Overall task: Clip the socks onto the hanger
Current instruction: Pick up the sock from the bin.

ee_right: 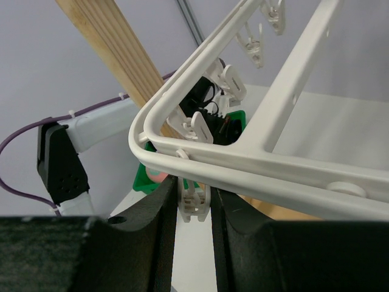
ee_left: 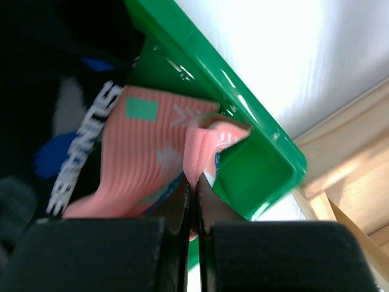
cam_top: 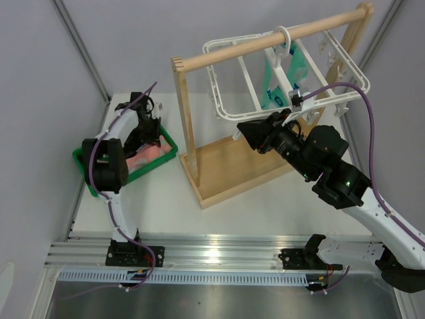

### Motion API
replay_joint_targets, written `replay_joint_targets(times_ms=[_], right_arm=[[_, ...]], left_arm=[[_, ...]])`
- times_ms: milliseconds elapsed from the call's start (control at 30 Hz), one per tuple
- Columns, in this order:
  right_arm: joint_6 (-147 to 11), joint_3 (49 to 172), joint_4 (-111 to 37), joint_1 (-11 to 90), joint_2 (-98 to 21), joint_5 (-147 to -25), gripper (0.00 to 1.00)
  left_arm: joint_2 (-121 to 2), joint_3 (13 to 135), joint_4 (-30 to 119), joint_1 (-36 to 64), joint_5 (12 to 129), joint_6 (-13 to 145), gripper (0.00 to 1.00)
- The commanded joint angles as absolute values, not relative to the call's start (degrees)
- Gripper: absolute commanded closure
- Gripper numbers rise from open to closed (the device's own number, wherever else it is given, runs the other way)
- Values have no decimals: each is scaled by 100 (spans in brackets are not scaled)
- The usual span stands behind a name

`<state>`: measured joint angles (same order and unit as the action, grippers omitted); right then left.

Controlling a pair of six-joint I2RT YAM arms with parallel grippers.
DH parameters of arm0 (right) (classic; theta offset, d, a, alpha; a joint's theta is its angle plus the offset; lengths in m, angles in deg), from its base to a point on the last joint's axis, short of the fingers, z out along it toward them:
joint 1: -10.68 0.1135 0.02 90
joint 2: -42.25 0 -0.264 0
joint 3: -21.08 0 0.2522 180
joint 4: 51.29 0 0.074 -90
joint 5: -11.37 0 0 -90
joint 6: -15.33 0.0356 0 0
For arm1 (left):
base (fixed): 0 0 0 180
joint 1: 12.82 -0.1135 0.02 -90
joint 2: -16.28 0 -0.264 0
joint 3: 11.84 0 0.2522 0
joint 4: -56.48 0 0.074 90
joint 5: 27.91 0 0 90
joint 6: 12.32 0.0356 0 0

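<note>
The left jaws are pressed together on a raised fold of 1 salmon-pink sock (ee_left: 146, 164), which lies inside the green tray (ee_left: 243, 106) at the left side of the desk (cam_top: 265, 212). Beside it in the same tray, touching its edge, lies a black sock (ee_left: 36, 73) with white lettering. The left arm (cam_top: 106, 166) reaches down into the tray from above. The hanger (ee_right: 255, 164) is hooked over the round rod of the wooden rack (cam_top: 265, 40), well apart from the tray, and hangs tilted. 1 teal sock (cam_top: 292, 73) hangs beneath the hanger frame. The right jaws are raised to a corner of the hanger and pinch 1 white clip (ee_right: 193, 204) dangling from its rim; the clip sits between both fingers and touches each. No pink or black sock is on the hanger.
</note>
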<state>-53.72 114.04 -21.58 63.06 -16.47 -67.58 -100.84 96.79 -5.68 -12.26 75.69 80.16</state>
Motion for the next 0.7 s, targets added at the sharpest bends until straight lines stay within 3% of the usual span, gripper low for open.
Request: replay_joint_targets(times_ms=[0, 500, 667], right_arm=[[-5375, 11491, -2197, 6306, -1681, -6809, 100], [-5375, 11526, -2285, 6306, -1769, -6879, 100], [-5392, 11535, -2302, 6306, -1734, -6818, 100]], left_arm=[[-9001, 9737, -667, -1247, 7300, 7822, 99], [-5158, 8524, -132, -807, 6262, 6749, 99], [-4079, 8638, 263, -536, 6769, 6879, 99]])
